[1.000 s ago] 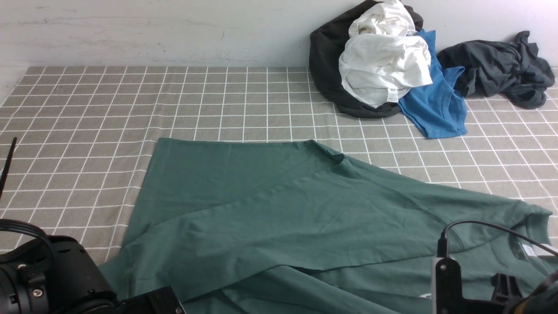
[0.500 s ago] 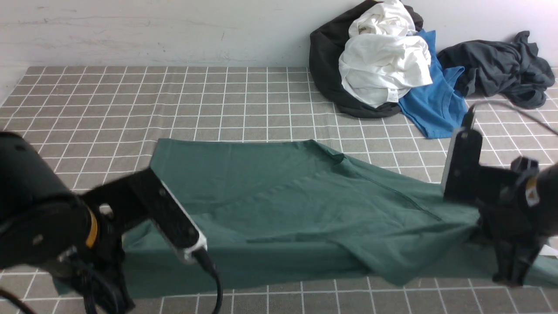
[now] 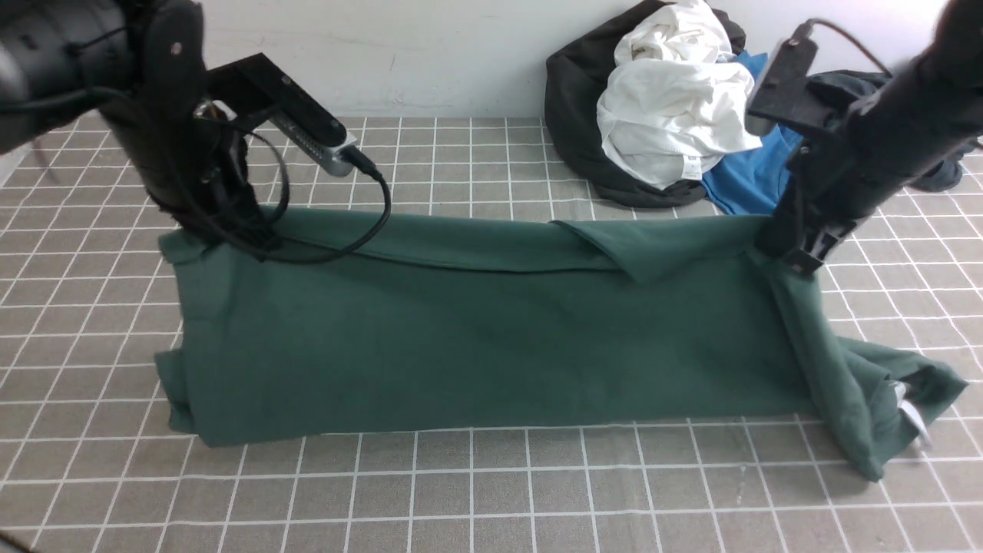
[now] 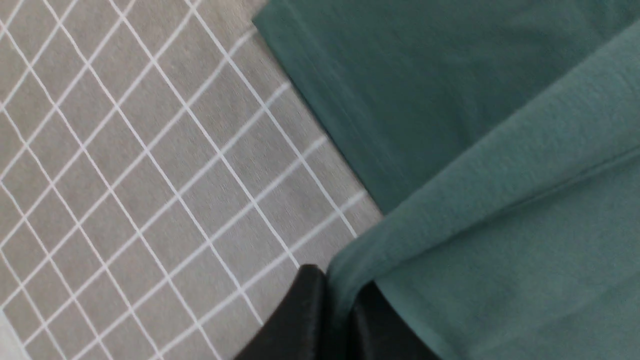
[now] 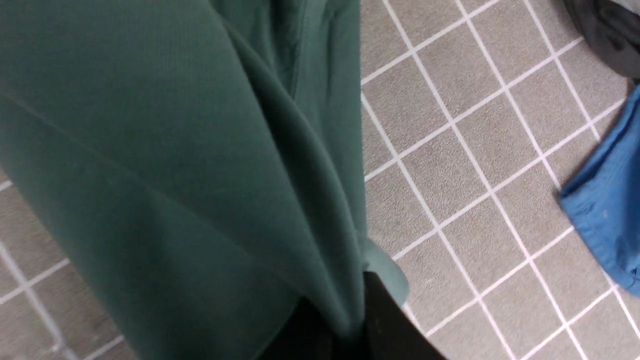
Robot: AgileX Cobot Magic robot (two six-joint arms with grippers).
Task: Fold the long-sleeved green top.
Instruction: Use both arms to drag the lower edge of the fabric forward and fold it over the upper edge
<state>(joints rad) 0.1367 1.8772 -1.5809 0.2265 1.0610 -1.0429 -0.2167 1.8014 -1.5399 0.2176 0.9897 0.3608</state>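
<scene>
The green long-sleeved top (image 3: 476, 330) hangs as a wide sheet between my two grippers, lifted off the grey checked table. Its lower edge rests on the table near the front. My left gripper (image 3: 249, 238) is shut on the top's upper left corner; the pinched green cloth (image 4: 350, 280) shows between its black fingers. My right gripper (image 3: 791, 253) is shut on the upper right corner, with cloth (image 5: 345, 310) clamped between its fingers. The collar end with a white label (image 3: 910, 411) droops onto the table at the right.
A pile of clothes lies at the back right by the wall: a black garment (image 3: 576, 115), a white one (image 3: 676, 115), a blue one (image 3: 760, 184) and a dark grey one (image 3: 944, 169). The blue garment also shows in the right wrist view (image 5: 610, 200).
Both grippers have risen and moved away from me, lifting the near edge of the green top up and back. The top went from lying flat to hanging as a raised sheet.
</scene>
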